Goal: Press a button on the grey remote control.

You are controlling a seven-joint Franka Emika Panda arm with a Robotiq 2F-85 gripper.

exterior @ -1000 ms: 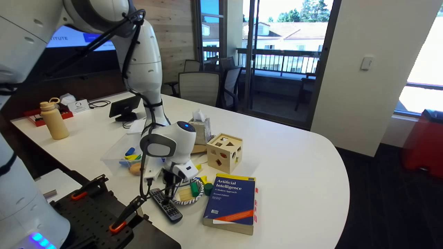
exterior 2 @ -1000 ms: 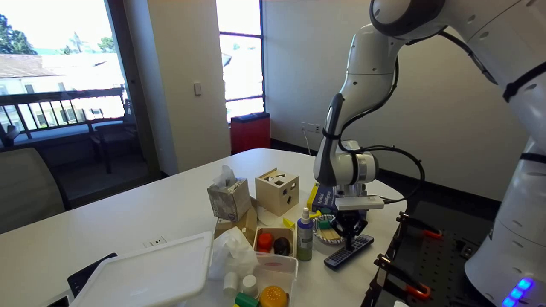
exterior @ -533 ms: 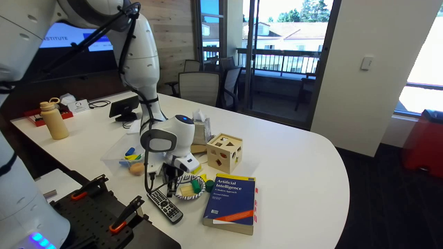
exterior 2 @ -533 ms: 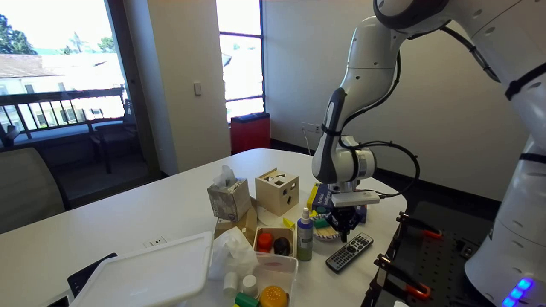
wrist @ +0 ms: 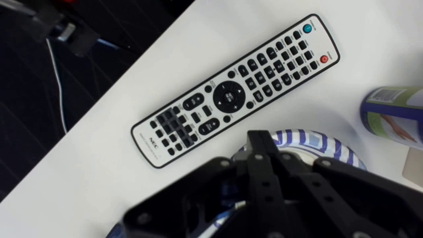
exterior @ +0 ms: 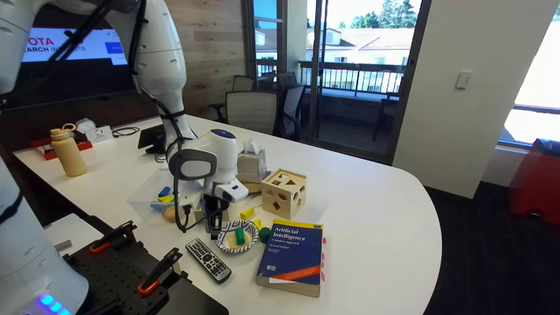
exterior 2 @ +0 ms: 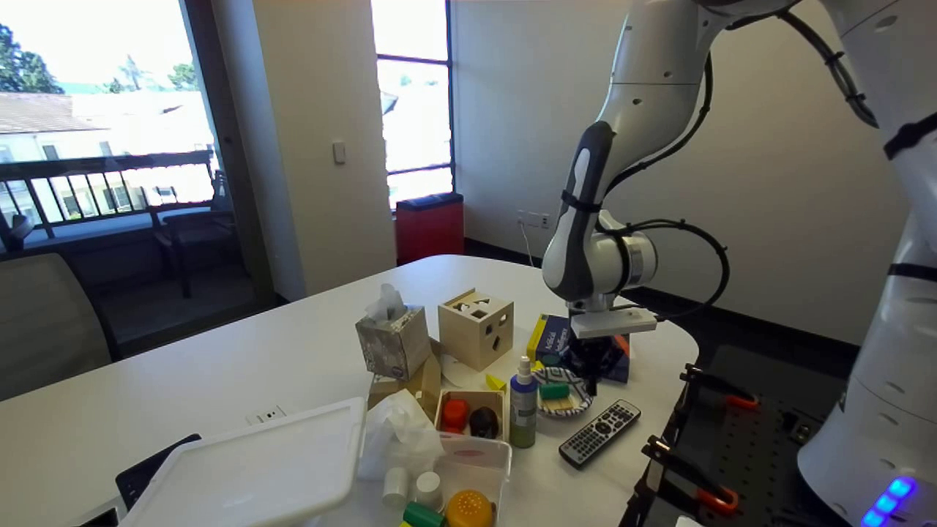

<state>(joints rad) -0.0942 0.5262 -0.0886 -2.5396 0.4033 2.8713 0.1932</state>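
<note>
The grey remote control lies flat on the white table, face up, in both exterior views [exterior: 208,260] [exterior 2: 600,433]. In the wrist view the whole remote [wrist: 205,116] shows, with rows of dark buttons and one teal and one red button. My gripper [exterior: 215,234] hangs above the table beside the remote, next to the patterned bowl, and is apart from the remote. It also shows in an exterior view [exterior 2: 591,386]. In the wrist view the fingertips [wrist: 262,135] are pressed together with nothing between them, over the bowl's edge.
A blue-and-white patterned bowl [exterior: 224,246] holds a green block. A spray bottle [exterior 2: 523,410], a blue book [exterior: 292,253], a wooden shape cube [exterior: 284,194], a tissue box [exterior 2: 394,344] and a clear bin [exterior 2: 505,468] stand around. A black mount with clamps [exterior: 118,258] borders the table.
One second ago the fingertips were down on the remote. The gripper has since risen off it and moved back toward the bowl. The remote stays in nearly the same place.
</note>
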